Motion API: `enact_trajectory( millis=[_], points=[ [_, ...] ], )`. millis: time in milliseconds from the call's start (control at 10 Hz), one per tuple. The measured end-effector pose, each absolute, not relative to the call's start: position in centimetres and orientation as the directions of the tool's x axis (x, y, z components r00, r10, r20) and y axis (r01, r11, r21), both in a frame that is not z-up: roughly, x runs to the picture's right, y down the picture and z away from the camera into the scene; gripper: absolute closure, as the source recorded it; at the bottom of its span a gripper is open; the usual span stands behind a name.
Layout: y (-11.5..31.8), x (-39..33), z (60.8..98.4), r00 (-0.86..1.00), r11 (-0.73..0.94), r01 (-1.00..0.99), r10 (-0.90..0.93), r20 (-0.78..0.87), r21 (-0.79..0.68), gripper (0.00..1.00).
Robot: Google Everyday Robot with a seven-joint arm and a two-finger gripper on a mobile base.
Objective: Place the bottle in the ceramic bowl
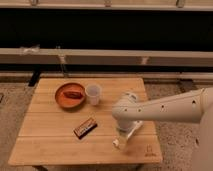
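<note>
The arm (pixel 170 107) reaches in from the right, its gripper (pixel 123 136) pointing down.

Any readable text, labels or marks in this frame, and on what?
None can be read.
Candy bar: pale wrapper lettering, blurred.
Table: dark mark at near right corner, too small.
Bottle: label hidden under the gripper, which hangs over it.
</note>
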State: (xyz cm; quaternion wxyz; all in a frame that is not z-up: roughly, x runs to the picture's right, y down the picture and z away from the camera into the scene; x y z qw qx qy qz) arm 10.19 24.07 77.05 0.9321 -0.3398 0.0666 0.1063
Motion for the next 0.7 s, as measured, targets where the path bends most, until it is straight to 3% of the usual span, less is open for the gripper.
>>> enact_trajectory(
  millis=[700],
  points=[
    [24.7, 10.2, 79.0, 0.976, 0.766, -0.197, 0.093, -0.197, -0.612, 0.21]
  ],
)
